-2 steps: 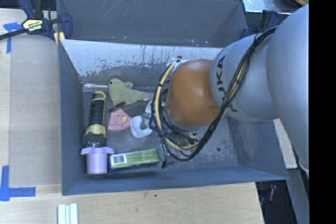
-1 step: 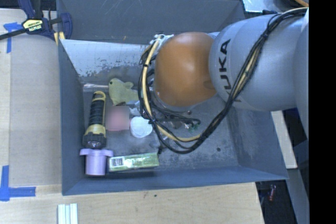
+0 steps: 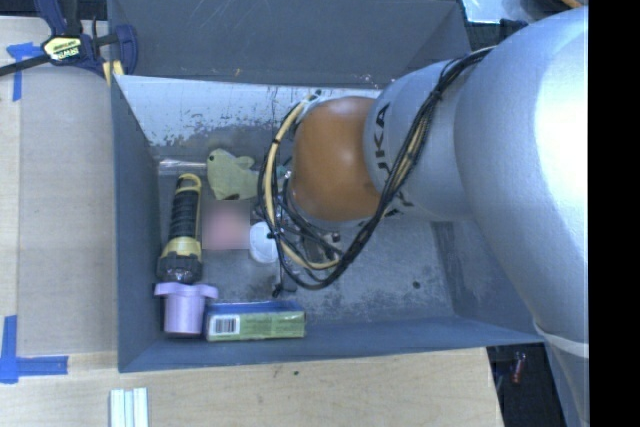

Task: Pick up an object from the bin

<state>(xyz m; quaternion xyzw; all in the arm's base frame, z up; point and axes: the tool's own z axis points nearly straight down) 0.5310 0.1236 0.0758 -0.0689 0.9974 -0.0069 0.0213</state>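
Note:
My gripper [image 3: 283, 267] reaches down at the bin's middle left, beneath the arm's orange cover and a tangle of cables. Right beside it on the left lies a small white round thing [image 3: 261, 244], touching or nearly touching it. A pale pink block [image 3: 227, 227] sits just left of that. A yellow-green soft lump [image 3: 230, 173] lies behind the pink block, near the back wall. In front of the gripper, a flat green box with a barcode label [image 3: 256, 324] rests along the front wall.
Along the left wall lies a black and yellow cylinder [image 3: 184, 227], with a lavender flanged cup [image 3: 184, 307] at its near end in the front left corner. The arm covers the bin's right half; bare grey floor shows at the front right.

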